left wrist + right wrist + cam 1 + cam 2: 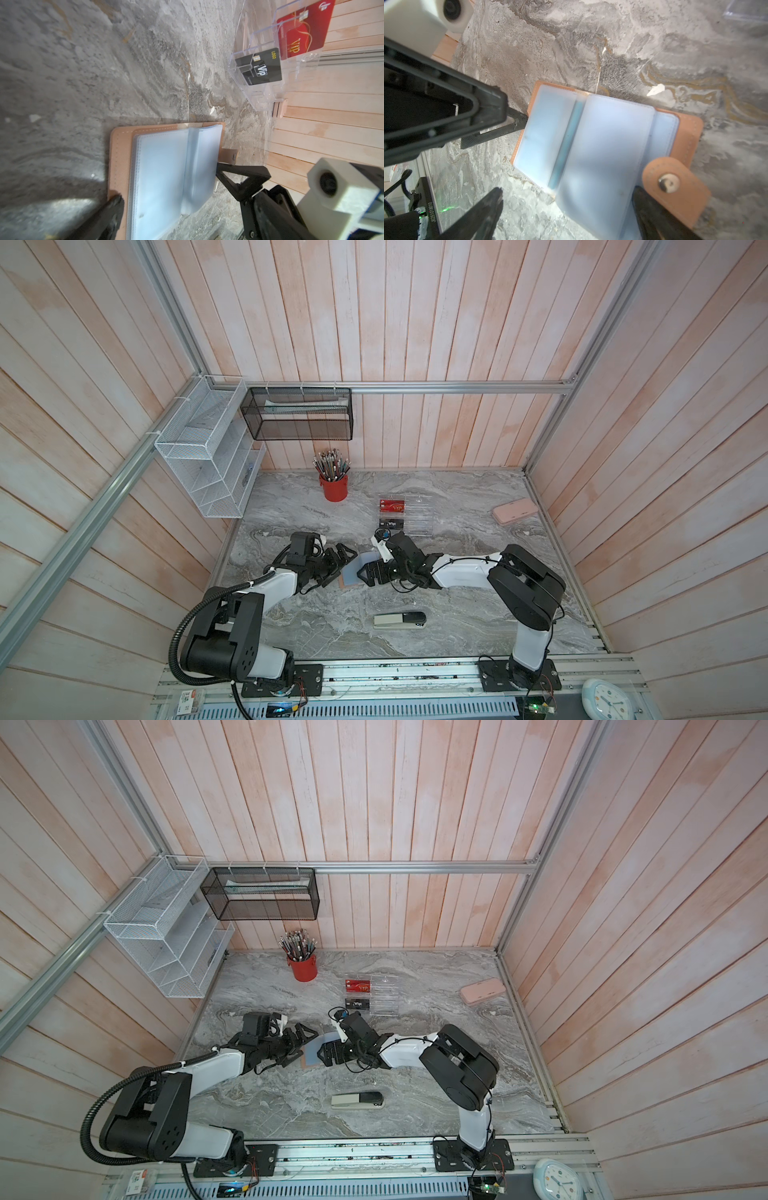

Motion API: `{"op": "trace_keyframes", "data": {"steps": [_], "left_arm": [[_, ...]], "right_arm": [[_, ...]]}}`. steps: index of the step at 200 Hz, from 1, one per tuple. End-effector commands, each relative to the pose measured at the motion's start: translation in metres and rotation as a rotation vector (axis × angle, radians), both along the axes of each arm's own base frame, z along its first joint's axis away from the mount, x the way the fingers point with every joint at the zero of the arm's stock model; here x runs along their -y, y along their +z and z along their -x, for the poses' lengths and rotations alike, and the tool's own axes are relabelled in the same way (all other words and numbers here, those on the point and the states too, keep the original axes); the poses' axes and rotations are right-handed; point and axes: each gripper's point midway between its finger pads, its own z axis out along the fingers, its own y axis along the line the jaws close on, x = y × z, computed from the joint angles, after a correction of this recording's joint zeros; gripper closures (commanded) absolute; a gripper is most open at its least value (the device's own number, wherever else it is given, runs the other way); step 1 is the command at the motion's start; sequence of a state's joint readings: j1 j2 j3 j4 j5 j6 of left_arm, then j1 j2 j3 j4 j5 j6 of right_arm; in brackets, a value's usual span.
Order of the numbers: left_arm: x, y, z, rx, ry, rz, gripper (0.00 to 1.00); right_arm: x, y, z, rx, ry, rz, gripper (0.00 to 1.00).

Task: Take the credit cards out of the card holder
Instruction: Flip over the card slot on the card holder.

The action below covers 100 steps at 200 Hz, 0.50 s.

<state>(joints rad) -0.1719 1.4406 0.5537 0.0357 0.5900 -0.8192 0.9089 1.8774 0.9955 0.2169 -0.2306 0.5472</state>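
Nearby, card holder point(354, 572), acrylic rack point(417, 516), stapler point(399, 620)

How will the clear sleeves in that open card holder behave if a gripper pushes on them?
Probably floppy: the sleeves look thin, and one page bows up from the spine. Likely slippery too, being smooth plastic. The card holder lies flat on the table and looks light, so a push may slide it.

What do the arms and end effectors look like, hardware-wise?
Left arm and right arm: white link shells, black joint housings. A black corrugated conduit runs along the left; thin black cables along the right. Left end effector and right end effector: black, triangular open-frame fingers.
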Motion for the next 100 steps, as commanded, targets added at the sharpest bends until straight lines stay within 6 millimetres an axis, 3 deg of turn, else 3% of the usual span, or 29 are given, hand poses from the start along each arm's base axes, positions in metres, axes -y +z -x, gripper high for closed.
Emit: {"op": "trace_keyframes", "data": {"steps": [1,100], "left_arm": [[0.002,0.008,-0.01,0.036,-0.007,0.008,0.0],[0.009,0.02,-0.013,0.063,-0.018,0.033,0.0]], "right_arm": [[0.013,-0.028,0.01,-0.071,-0.005,0.067,0.02],[0.014,-0.027,0.009,-0.073,-0.006,0.064,0.02]]}}
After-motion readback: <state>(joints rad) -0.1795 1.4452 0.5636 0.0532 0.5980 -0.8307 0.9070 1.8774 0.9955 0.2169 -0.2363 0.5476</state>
